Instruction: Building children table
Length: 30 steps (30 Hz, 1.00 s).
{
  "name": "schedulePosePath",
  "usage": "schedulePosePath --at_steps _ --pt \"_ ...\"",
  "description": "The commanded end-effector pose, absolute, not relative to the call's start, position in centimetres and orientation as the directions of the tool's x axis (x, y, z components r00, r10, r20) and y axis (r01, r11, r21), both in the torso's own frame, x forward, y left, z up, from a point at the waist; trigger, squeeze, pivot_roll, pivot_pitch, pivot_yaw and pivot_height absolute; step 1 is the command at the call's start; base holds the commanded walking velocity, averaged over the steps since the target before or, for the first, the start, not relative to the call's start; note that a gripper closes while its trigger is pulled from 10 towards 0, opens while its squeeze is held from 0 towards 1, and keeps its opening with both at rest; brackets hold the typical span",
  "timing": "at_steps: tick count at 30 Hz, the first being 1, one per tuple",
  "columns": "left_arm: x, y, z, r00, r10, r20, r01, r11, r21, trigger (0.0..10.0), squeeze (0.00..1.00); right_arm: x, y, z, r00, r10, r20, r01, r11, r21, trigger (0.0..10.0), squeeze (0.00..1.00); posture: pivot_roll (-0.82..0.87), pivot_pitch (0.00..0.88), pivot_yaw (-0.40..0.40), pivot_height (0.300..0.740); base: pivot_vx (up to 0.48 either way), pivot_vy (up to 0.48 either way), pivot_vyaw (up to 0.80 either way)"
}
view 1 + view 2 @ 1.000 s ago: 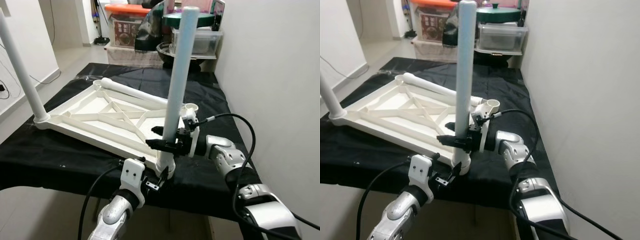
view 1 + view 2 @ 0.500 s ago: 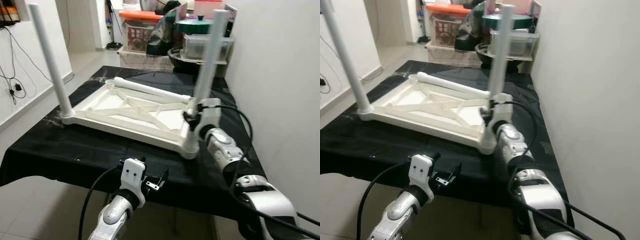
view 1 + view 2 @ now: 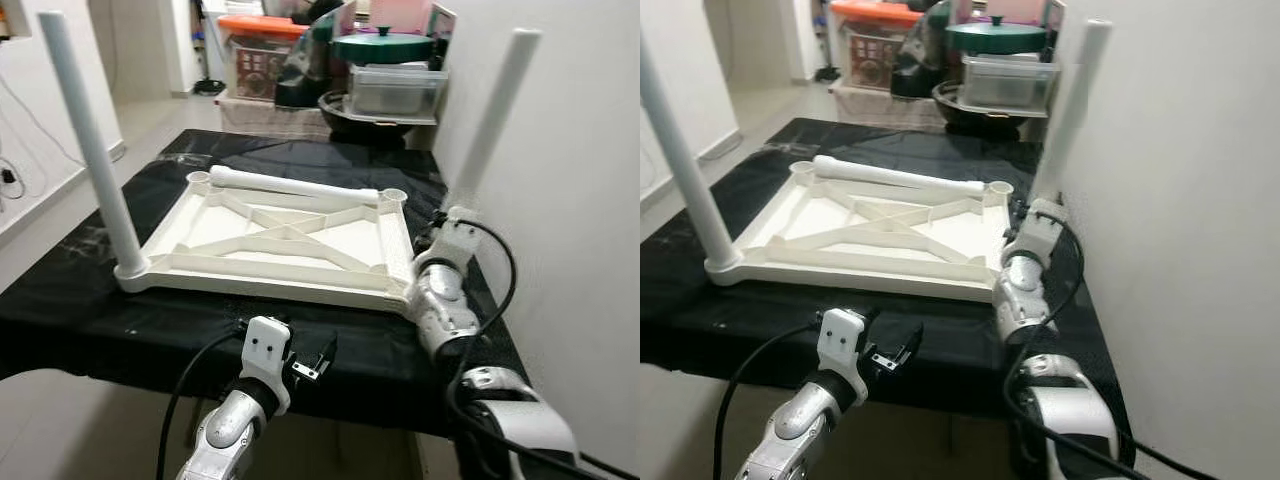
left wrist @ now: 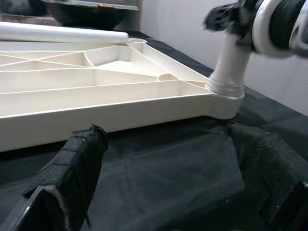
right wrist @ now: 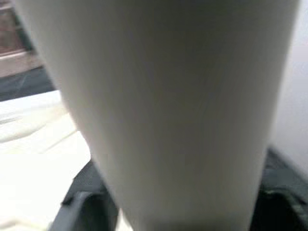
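Note:
A white plastic tabletop [image 3: 270, 285] lies upside down on a black-covered table [image 3: 90, 320]. One white leg [image 3: 88, 150] stands upright in its near left corner. A second leg [image 3: 495, 115] rises from the near right corner and leans toward the wall. My right gripper [image 3: 447, 228] is shut on this leg near its base, and in the right wrist view the leg [image 5: 163, 106] sits close between the dark fingers [image 5: 82, 211]. A loose leg [image 3: 290, 185] lies across the far rim. My left gripper [image 3: 305, 365] hovers open at the table's front edge, facing the tabletop [image 4: 96, 91].
A white wall [image 3: 580, 200] runs close along the table's right side. Stacked storage boxes, a pot with a green lid [image 3: 385, 45] and a dark bowl crowd the space behind the table. An empty leg socket [image 3: 392, 194] shows at the far right corner.
The right gripper has swung the leg and the tabletop's near corner to the right, toward the wall, turning the tabletop. The leg now leans. The left gripper stays put, open.

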<state>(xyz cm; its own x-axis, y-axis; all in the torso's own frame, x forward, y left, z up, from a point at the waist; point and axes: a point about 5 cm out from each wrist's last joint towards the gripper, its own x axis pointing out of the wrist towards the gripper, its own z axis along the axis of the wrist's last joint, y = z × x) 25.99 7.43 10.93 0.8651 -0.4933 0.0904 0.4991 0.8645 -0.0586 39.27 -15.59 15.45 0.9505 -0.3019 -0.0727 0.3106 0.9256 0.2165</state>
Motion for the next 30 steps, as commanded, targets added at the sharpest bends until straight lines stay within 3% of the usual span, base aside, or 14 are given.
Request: schedulePosePath --at_steps 1,2,3,4,6,8,11,16,19,22,23,26,29,30 --pt "26.1 7.4 10.8 0.864 -0.497 0.079 0.502 0.863 -0.052 10.0 0.0 39.4 -14.3 15.7 0.98 -0.198 -0.023 0.198 0.956 0.216 10.0 0.55 0.14 0.0 -0.074 0.74 0.0 0.0 0.0" --pt "26.1 7.4 10.8 0.864 -0.497 0.08 0.502 0.864 -0.052 10.0 0.0 39.4 -14.0 16.1 0.988 -0.151 0.017 0.144 0.967 0.212 10.0 0.55 0.14 0.0 -0.074 0.74 0.0 0.0 0.0" --pt "26.2 7.4 10.8 0.864 -0.498 0.08 0.502 0.863 -0.052 10.0 0.0 39.5 -14.1 16.5 0.996 -0.076 0.051 0.063 0.972 0.226 10.0 0.0 0.13 0.0 -0.07 0.74 0.0 0.0 0.0" --pt "26.2 7.4 10.8 0.864 -0.498 0.08 0.502 0.863 -0.052 10.0 0.0 39.5 -14.1 16.5 0.996 -0.076 0.051 0.063 0.972 0.226 10.0 0.0 0.13 0.0 -0.07 0.74 0.0 0.0 0.0" --pt "26.2 7.4 10.9 0.863 -0.5 0.08 0.504 0.862 -0.052 10.0 0.0 39.7 -14.7 17.2 0.982 0.165 0.095 -0.184 0.951 0.249 10.0 0.0 0.13 0.0 -0.069 0.74 0.0 0.0 0.0" --pt "26.2 7.4 10.9 0.862 -0.5 0.081 0.505 0.862 -0.052 10.0 0.0 39.7 -14.9 17.4 0.961 0.256 0.107 -0.275 0.928 0.253 10.0 0.0 0.13 0.0 -0.066 0.74 0.0 0.0 0.0" --pt "26.2 7.4 10.9 0.862 -0.5 0.082 0.505 0.862 -0.05 10.0 0.0 38.7 -14.3 17.6 0.754 0.652 0.079 -0.65 0.726 0.224 10.0 0.0 0.14 0.0 -0.071 0.74 0.0 0.0 0.0" --pt "26.3 7.4 10.9 0.862 -0.5 0.083 0.505 0.862 -0.049 10.0 0.0 37.5 -13.7 17.4 0.57 0.821 0.04 -0.814 0.557 0.167 10.0 0.0 0.14 0.0 -0.073 0.74 0.0 0.0 0.0" --pt "26.3 7.4 10.9 0.862 -0.499 0.083 0.504 0.862 -0.048 10.0 0.0 36.2 -12.1 17.0 0.333 0.943 -0.021 -0.935 0.333 0.124 10.0 0.0 0.14 0.0 -0.077 0.74 0.0 0.0 0.0" --pt "26.3 7.4 10.9 0.863 -0.499 0.083 0.504 0.863 -0.047 10.0 0.0 36.1 -11.6 17.0 0.298 0.954 -0.025 -0.946 0.298 0.125 10.0 0.0 0.14 0.0 -0.077 0.74 0.0 0.0 0.0" --pt "26.3 7.4 10.9 0.863 -0.499 0.083 0.503 0.863 -0.048 10.0 0.0 36.0 -10.3 16.8 0.275 0.961 -0.033 -0.954 0.277 0.114 0.0 0.0 0.15 0.0 -0.078 0.74 0.0 0.0 0.0" --pt "26.3 7.4 10.9 0.863 -0.499 0.083 0.503 0.863 -0.048 10.0 0.0 36.5 -9.8 16.7 0.351 0.935 -0.04 -0.931 0.353 0.09 0.0 0.0 0.15 0.0 -0.078 0.74 0.0 0.0 0.0" --pt "26.4 7.4 10.9 0.863 -0.498 0.082 0.503 0.863 -0.049 10.0 0.0 37.9 -9.7 16.4 0.584 0.81 -0.056 -0.808 0.587 0.057 0.0 0.0 0.14 0.0 -0.077 0.74 0.0 0.0 0.0" --pt "26.4 7.4 10.9 0.863 -0.498 0.082 0.503 0.863 -0.049 10.0 0.0 37.9 -9.7 16.4 0.584 0.81 -0.056 -0.808 0.587 0.057 0.0 0.0 0.14 0.0 -0.077 0.74 0.0 0.0 0.0"
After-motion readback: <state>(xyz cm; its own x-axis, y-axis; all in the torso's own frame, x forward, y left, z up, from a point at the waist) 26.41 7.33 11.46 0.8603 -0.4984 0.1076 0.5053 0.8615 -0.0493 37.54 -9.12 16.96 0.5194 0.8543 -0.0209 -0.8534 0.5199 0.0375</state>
